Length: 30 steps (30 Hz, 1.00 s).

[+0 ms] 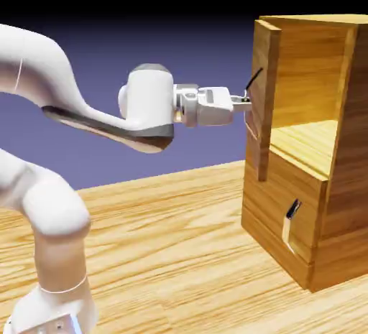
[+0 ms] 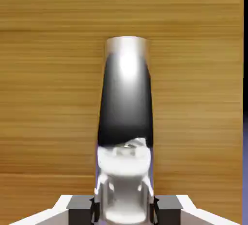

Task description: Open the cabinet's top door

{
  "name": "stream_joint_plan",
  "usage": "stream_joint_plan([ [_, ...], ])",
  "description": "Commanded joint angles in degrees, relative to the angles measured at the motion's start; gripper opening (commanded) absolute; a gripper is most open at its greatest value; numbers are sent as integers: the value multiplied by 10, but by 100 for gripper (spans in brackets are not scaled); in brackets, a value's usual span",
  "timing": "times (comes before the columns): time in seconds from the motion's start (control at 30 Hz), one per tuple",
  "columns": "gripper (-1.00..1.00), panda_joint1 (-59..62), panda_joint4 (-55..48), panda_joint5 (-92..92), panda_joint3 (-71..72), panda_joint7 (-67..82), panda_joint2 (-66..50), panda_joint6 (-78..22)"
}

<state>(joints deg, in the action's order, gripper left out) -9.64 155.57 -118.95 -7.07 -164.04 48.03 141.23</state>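
Top door [image 1: 263, 128]: upper panel of the cabinet [image 1: 343, 160], swung open. In the exterior view it stands out from the cabinet's front at the exterior view's left side of the upper opening, upright, its edge turned toward the camera. Grain visible on the panel; in the hand view the same wood fills most of the background.

Handle [image 2: 126, 98]: curved, silver and black, on the door's outer face. Hand view shows it running from above the middle down to the bottom edge, dark along its middle stretch, bright silver at both ends.

Hand [image 1: 239, 103]: closed on the handle, one fingertip to each side of it in the hand view. It meets the door from the exterior view's left and lies roughly level.

Arm [image 1: 149, 106]: white, reaching across from the exterior view's left to the door.

Upper compartment [image 1: 309, 74]: exposed, with the pale inner floor and the back wall showing.

Lower door [image 1: 280, 214]: shut, directly below the compartment; its shorter handle [image 1: 290, 223] shows dark at the top and pale below.

Cabinet stands upright on the wood-grained tabletop [image 1: 165, 253], at the exterior view's right. Backdrop blue-violet, darkening to black at the top.
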Motion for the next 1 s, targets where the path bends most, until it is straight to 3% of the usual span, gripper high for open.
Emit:
stream_joint_plan([
  [0.0,-100,20,2,13,20,-2,2,5],
  [0.37,-100,234,13,152,226,-10,50,87],
  [0.7,-100,192,33,401,344,113,100,-78],
  [0.97,-100,187,-30,574,487,151,74,-276],
])
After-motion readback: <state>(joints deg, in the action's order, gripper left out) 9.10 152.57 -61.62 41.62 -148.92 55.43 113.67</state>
